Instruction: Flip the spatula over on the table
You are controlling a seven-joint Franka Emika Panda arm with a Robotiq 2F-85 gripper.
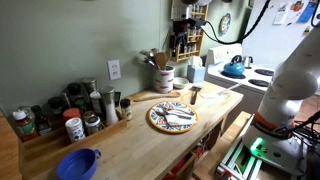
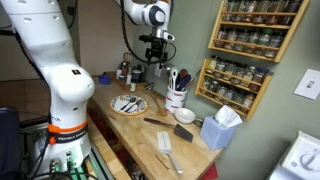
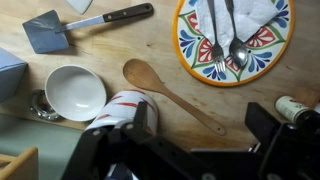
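Observation:
The spatula has a flat metal blade and a black handle. It lies on the wooden counter at the top left of the wrist view. Its dark handle also shows in an exterior view, past the plate. My gripper is open and empty. It hangs well above the counter, over a wooden spoon, away from the spatula. Its two black fingers frame the bottom of the wrist view.
A colourful plate holds a fork and a spoon. A white bowl and a red-striped cup stand near the spoon. A utensil jar, a tissue box and a second pale spatula are nearby. Spice jars line the wall.

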